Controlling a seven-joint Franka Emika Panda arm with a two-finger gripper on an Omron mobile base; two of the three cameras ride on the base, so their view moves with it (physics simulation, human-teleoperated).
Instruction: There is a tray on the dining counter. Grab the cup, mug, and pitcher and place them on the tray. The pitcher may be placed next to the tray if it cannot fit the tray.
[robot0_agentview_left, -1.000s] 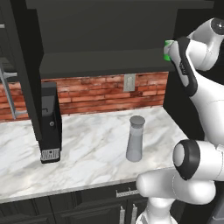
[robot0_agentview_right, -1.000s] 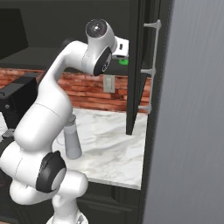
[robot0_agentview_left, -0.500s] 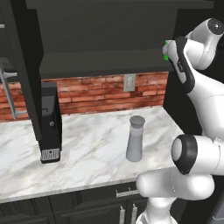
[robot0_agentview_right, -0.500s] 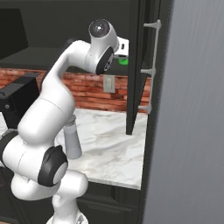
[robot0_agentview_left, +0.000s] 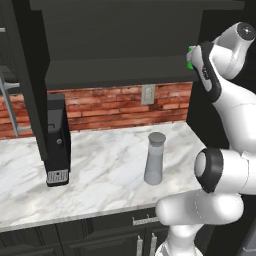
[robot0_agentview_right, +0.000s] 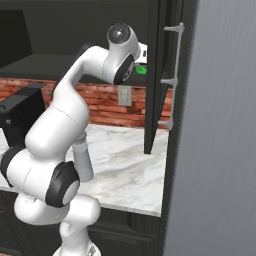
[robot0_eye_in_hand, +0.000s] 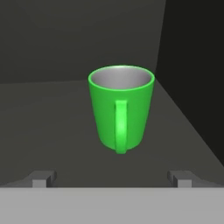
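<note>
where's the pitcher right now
The pitcher stands upright on the brick-backed marble counter, right of the black coffee machine, just left of the arm's base.

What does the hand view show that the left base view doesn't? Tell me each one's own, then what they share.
Hand view alone: the whole green mug upright on a dark shelf, its handle facing the camera, with the open gripper short of it, not touching. Left base view alone: the grey pitcher and black coffee machine standing on the marble counter before the brick wall. Shared: the mug, a green sliver beside the arm in the base view.
</note>
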